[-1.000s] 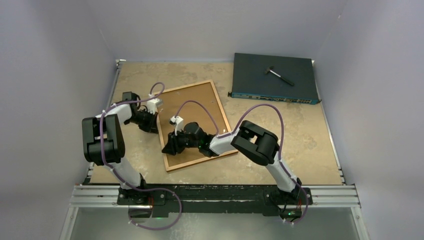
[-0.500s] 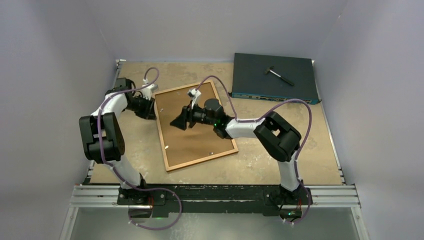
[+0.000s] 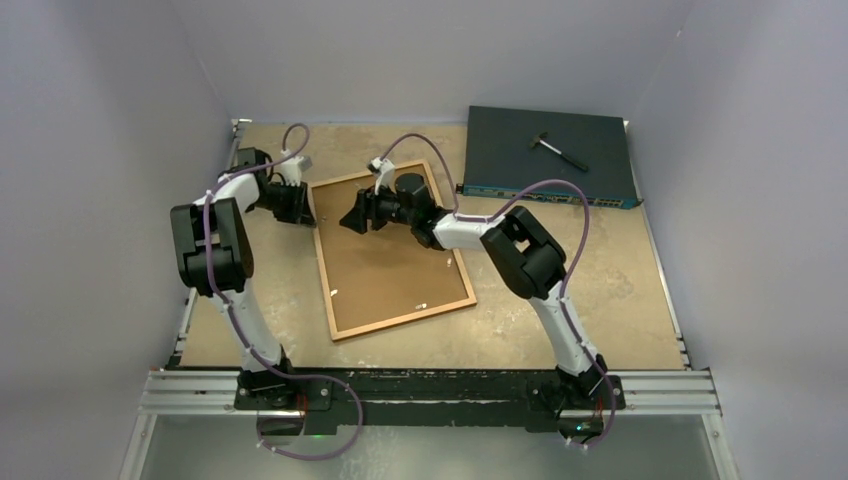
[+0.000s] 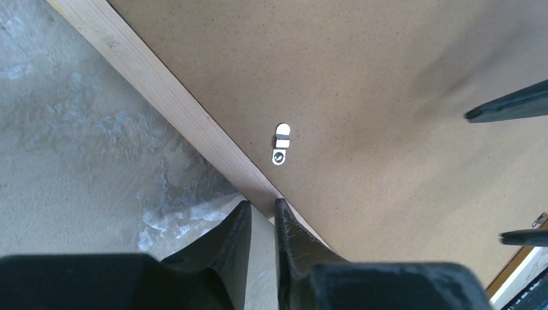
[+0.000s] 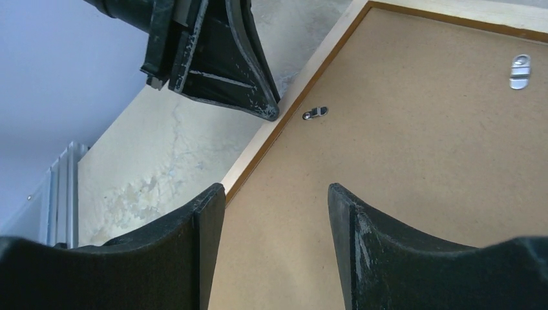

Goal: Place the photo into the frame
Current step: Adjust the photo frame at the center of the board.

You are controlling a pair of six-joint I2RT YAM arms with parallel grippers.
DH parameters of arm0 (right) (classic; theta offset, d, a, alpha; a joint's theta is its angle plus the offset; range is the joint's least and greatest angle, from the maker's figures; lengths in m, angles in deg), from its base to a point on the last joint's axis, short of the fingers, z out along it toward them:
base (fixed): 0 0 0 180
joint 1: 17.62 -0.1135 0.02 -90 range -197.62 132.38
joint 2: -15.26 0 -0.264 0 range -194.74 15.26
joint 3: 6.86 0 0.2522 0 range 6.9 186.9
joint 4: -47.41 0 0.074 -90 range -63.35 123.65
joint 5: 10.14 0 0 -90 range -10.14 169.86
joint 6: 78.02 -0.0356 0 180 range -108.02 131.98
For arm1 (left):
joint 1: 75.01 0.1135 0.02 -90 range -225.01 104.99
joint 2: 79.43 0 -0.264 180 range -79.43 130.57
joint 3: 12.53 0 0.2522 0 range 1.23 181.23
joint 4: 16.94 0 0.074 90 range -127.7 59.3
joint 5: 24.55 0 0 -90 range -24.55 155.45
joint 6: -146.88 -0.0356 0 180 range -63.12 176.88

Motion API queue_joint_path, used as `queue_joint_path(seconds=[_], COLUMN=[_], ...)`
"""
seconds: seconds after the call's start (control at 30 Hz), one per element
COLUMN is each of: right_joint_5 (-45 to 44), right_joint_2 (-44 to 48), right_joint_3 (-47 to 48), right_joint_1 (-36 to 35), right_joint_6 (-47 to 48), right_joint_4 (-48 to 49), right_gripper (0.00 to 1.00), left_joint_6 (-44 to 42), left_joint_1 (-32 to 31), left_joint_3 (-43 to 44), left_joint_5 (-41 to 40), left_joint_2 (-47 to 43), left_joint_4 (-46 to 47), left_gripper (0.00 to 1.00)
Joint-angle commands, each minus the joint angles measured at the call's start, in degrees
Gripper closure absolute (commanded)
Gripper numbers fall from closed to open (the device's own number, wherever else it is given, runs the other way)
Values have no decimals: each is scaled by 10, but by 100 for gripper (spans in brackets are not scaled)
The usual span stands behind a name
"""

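Two arms reach over the tan desk. The left hand has its tips down on the left rail of the frame, near the frame's eleven o'clock corner. Its fingers stand a narrow gap apart over the rail; I cannot tell whether they pinch it. The frame lies back-up mid-desk, its long sides running from eleven to five o'clock. A brown backing board fills it, with a small metal clip just inside the left rail. Above the board's twelve o'clock end, the right hand points toward nine o'clock, fingers spread wide around nothing. At the desk's one o'clock lies a dark flat box with a small hammer-like tool on top.
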Motion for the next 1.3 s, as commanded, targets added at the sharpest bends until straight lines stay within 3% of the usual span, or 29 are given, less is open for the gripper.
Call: queue_joint_path(seconds=[0.0, 0.13, 0.7, 0.87, 0.97, 1.1, 1.27], right_joint_5=[-2, 7, -6, -16, -18, -11, -5], right_joint_2=[-22, -42, -94, -113, -120, -115, -73], right_joint_3=[51, 74, 158, 187, 193, 180, 110], right_joint_1=[-3, -3, -3, -4, -6, -6, -8], right_joint_6=[5, 0, -5, -9, -9, -21, -31], right_joint_4=[-5, -10, -38, -54, -58, -45, -1], right_gripper=[37, 37, 35, 36, 36, 36, 36], left_joint_6=[15, 5, -69, -101, -114, -81, -11], left_joint_1=[-1, -2, -32, -14, -4, 10, 11], left_joint_3=[10, -10, -116, -98, -65, -19, 66], left_joint_5=[17, 29, 53, 72, 71, 38, 70], left_joint_2=[25, 26, -30, -72, -83, -68, -2], left_joint_4=[35, 40, -11, -63, -92, -41, 32], left_gripper=[89, 94, 96, 95, 91, 87, 69])
